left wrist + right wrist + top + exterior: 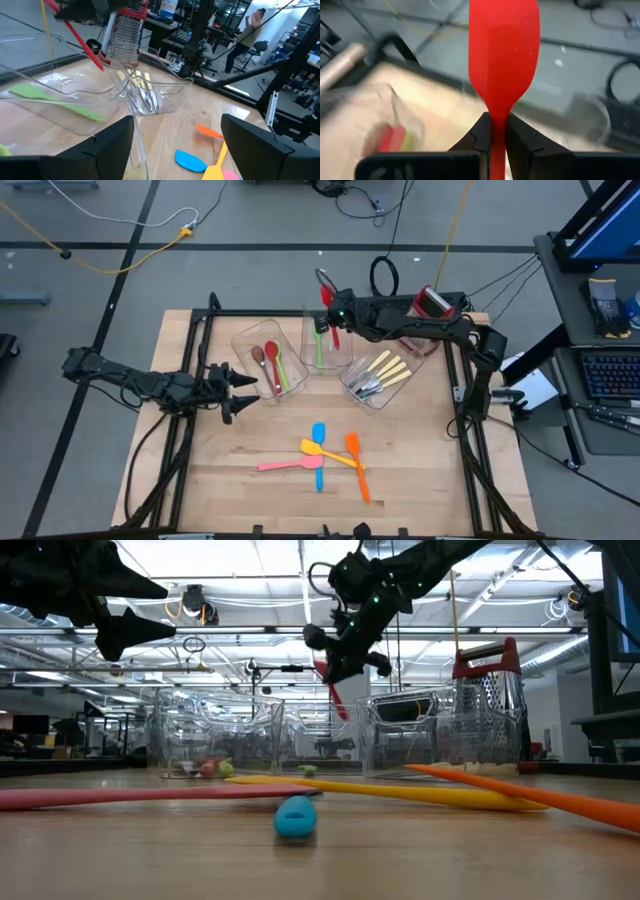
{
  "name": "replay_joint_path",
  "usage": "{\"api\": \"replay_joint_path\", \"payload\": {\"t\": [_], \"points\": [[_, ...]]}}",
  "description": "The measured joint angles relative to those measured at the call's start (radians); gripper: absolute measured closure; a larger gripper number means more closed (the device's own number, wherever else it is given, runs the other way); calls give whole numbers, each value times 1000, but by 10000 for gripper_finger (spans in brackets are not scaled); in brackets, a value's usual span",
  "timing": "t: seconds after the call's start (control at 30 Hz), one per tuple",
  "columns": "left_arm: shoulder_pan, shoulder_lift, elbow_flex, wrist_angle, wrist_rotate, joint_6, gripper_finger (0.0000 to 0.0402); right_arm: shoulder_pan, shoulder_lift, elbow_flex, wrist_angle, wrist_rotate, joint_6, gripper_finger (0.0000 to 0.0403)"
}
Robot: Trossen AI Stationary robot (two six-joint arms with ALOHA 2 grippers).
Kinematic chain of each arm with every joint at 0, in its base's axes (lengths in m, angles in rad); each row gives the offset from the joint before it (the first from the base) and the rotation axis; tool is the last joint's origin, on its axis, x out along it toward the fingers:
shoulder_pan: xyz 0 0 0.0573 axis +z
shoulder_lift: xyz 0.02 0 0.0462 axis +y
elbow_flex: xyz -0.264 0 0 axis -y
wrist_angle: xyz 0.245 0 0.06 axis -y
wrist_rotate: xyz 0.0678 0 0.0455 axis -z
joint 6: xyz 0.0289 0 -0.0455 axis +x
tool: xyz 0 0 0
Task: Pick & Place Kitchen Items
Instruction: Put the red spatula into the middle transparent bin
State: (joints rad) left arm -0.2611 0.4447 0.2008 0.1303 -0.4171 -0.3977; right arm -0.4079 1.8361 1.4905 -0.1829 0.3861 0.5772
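Your wooden tabletop (420, 470) carries three clear bins at its far side: the left bin (262, 365) with the spoons, the middle bin (318, 345) with a green spatula (319, 345), and the right bin (380, 380) with the cream-handled cutlery (385, 370). A red-and-silver box grater (433, 303) sits beyond the right bin.

Your right gripper (498, 131) hangs above the middle bin, its jaws clamped tight on the neck of a red spatula (502, 45), whose handle slants down toward the bin in the low view. Your left gripper (240, 390) waits near the left bin, well above the tabletop, jaws spread wide and holding nothing.

To finish this placement well, I'd judge you should line the spatula up with the middle bin's long axis, lower until the handle tip is below the rim, and only then release, so it lies beside the green one rather than tipping over the wall.

Four spatulas are left loose near the tabletop's middle: orange (358, 470), yellow (328, 454), pink (290, 465), and blue (319, 455), overlapping one another.
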Motion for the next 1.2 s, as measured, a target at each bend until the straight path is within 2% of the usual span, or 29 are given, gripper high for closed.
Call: {"api": "replay_joint_path", "payload": {"t": [0.13,0.23,0.53,1.2], "points": [[0,0,0,0,-3,0,96,-4,31,5,15,-2,17,382],[0,0,0,-2,-3,6,96,-11,61,-2,-25,-32,39,382],[0,0,0,-8,-3,9,96,-18,142,1,-4,-102,94,382],[0,0,0,-8,-2,34,96,-22,147,-21,-47,-137,141,377]]}}
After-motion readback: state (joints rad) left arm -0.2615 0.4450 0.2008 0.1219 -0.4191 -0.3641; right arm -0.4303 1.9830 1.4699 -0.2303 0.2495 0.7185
